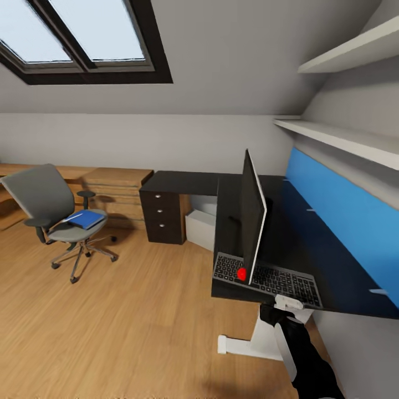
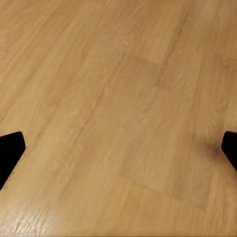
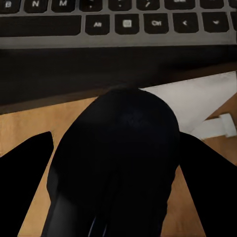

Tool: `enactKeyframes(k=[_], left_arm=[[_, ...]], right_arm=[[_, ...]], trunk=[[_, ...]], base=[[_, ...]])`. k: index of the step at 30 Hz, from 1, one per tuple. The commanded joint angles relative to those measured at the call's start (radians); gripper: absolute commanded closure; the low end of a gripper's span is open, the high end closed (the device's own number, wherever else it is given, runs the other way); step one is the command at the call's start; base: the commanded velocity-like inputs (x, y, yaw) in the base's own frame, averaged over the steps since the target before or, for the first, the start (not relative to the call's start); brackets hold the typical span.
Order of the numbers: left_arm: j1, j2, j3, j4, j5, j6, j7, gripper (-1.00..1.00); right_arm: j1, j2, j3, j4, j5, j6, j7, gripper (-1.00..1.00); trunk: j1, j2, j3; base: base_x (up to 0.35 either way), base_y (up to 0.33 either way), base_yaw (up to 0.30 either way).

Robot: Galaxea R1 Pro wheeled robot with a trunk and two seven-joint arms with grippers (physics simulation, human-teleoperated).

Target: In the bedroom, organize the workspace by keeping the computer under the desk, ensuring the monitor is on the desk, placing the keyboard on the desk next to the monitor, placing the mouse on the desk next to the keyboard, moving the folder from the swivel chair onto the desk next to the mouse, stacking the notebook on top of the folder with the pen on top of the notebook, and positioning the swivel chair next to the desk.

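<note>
Right arm reached up from 5 o'clock in the head view, black forearm angled toward the near edge of the bench (image 1: 338,260), its right gripper (image 1: 288,303) just below the bench lip at the keyboard's near right end. In the right wrist view the right gripper (image 3: 116,163) was closed around the mouse (image 3: 118,163), a glossy black rounded lump sitting between the two dark fingers (image 3: 24,173), held just short of the bench edge with the keyboard (image 3: 118,22) directly beyond it. Left gripper (image 2: 118,153) stood wide, only its two black fingertips (image 2: 10,150) at the frame margins, nothing between them, pointed down at the bare wood floor (image 2: 118,98). On the glossy black bench the monitor (image 1: 252,213) stood upright and seen nearly edge-on, red dot at its lower corner; its foot overlapped the keyboard (image 1: 271,277), a slim grey board with black keys lying along the near edge. Blue upright panel (image 1: 343,216) ran along the wall at 3 o'clock. The light-grey computer (image 1: 200,228) sat under the bench beside the black drawer unit (image 1: 162,216). At 9 o'clock, well apart from the bench, the swivel chair (image 1: 41,199) carried the blue folder (image 1: 86,219) on its seat, something thin and pale lying on it, too small to identify.
</note>
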Motion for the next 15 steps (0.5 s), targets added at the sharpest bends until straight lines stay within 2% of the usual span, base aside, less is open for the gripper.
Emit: enactKeyframes(k=[1, 15], left_arm=[[-0.001, 0.000, -0.005, 0.001, 0.010, -0.003, 0.000, -1.00], [-0.001, 0.000, -0.005, 0.001, 0.010, -0.002, 0.000, -1.00]], right_arm=[[-0.001, 0.001, -0.001, -0.001, -0.008, 0.004, -0.005, 1.00], [-0.001, 0.001, 0.004, 0.018, -0.007, -0.001, -0.003, 1.00]], trunk=[[0.000, -0.001, -0.001], [0.000, -0.001, -0.001]], base=[[-0.165, 0.256, 0.003], [-0.200, 0.275, 0.000]])
